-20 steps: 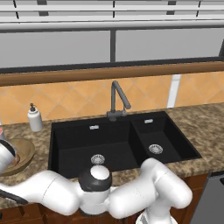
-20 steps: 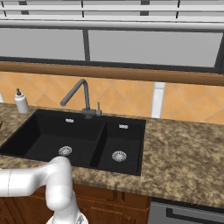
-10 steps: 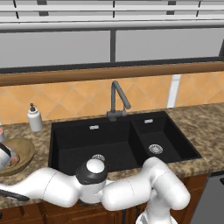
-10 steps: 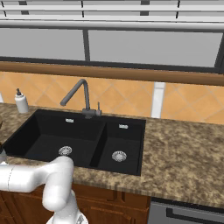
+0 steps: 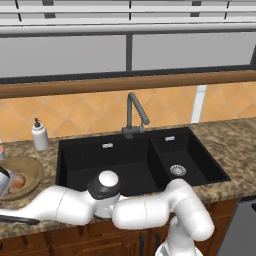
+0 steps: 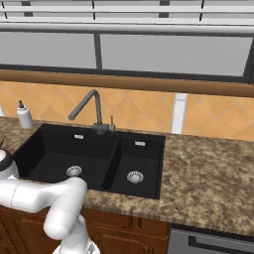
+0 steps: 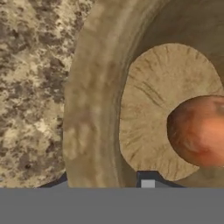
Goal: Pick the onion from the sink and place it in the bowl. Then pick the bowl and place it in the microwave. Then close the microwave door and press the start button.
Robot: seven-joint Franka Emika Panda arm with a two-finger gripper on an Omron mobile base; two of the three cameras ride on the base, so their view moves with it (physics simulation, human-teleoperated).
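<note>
Over the last second the arm had swung further left and low over the bowl (image 5: 20, 175) on the counter (image 7: 30, 87); the onion (image 7: 199, 131) lay inside it, so the bowl pick was probably next. The gripper (image 7: 107, 183) straddled the rim, grasp undeterminable

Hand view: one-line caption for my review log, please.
Close over the wooden bowl on the granite counter, the onion lying inside it.
</note>
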